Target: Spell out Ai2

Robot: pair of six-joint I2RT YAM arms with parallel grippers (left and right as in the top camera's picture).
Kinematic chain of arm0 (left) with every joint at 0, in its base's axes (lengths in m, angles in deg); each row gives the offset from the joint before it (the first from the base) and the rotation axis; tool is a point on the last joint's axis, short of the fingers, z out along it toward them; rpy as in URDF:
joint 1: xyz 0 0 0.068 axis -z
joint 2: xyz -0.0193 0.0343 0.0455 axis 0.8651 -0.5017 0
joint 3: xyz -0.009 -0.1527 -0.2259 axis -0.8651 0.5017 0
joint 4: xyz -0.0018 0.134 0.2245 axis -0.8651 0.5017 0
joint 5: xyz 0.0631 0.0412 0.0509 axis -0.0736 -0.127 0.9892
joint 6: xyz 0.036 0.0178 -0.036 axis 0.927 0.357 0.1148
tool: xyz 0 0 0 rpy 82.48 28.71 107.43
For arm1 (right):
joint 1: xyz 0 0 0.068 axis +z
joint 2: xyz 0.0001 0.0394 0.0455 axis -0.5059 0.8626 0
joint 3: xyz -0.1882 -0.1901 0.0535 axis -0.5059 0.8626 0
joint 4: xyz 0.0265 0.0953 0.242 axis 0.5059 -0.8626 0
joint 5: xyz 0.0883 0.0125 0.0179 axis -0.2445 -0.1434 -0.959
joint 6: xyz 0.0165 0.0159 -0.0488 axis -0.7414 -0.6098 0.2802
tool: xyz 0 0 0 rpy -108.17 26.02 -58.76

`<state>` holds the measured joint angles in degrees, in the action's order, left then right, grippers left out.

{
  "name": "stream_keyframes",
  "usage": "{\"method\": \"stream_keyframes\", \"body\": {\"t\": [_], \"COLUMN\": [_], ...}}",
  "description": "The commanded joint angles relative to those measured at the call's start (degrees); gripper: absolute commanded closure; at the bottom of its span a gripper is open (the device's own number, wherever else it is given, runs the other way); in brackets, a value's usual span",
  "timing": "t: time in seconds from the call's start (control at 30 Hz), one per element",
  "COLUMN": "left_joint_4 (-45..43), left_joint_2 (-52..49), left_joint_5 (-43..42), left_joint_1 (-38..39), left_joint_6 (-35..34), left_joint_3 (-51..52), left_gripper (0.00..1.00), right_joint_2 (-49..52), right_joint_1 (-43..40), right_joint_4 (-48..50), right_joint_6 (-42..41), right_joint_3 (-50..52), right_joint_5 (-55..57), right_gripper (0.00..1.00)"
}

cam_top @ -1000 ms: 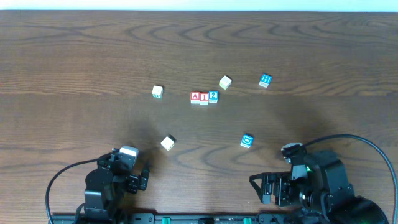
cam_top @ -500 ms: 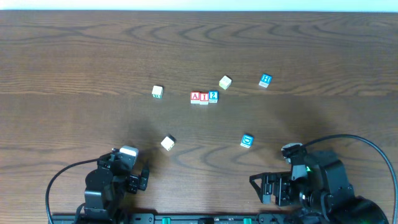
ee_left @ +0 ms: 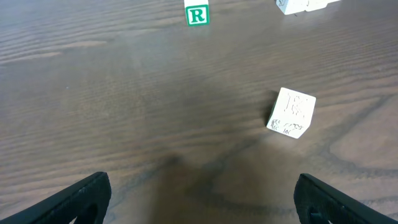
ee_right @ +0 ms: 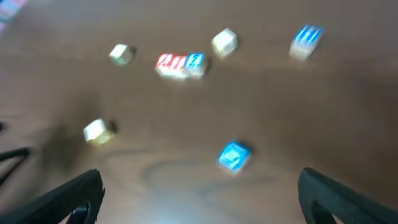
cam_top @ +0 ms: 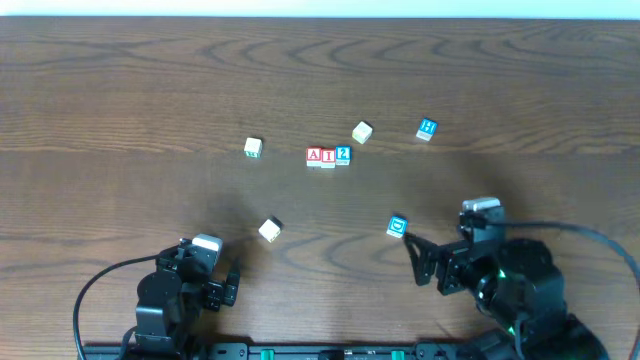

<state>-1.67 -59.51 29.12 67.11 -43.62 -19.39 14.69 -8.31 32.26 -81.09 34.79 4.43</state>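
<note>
The A cube point(cam_top: 314, 155), I cube point(cam_top: 328, 155) and 2 cube point(cam_top: 343, 154) sit touching in a row mid-table, so the word looks spelled to me. Hence my left claw point(ee_left: 202, 186) and right claw point(cam_top: 414, 260) both gape wide, empty, well apart from them.

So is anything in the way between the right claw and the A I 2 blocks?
Yes. A blue cube lies just ahead of the right gripper, roughly on the line to the A I 2 row. Nothing else stands between.

Wooden cubes, eight. Red-framed, two: A point(cam_top: 314, 155), I point(cam_top: 328, 156). Blue-framed, three: 2 point(cam_top: 343, 154), H point(cam_top: 427, 129), blue cube point(cam_top: 397, 227) just ahead of right claw point(cam_top: 415, 260). Green R point(cam_top: 253, 148), one. Cream, two: far cream cube point(cam_top: 362, 132), near cream cube point(cam_top: 269, 230).
</note>
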Motion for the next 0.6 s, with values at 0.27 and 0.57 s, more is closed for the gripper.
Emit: {"method": "stream_keyframes", "body": {"t": [0.27,0.57], "left_joint_4": [0.17,0.15], "left_joint_2": [0.46,0.46], "left_joint_5": [0.66,0.66], "left_joint_1": [-0.13,-0.13], "left_joint_6": [-0.39,-0.39], "left_joint_3": [0.39,0.39], "left_gripper": [0.05,0.05], "right_joint_2": [-17.29,-26.12], "right_joint_1": [-12.20,-13.88], "right_joint_4": [2.73,0.96], "right_joint_6": [32.13,32.06], "right_joint_3": [17.22,25.09], "right_joint_5": [-7.08,-6.93], "right_gripper": [0.01,0.01]}}
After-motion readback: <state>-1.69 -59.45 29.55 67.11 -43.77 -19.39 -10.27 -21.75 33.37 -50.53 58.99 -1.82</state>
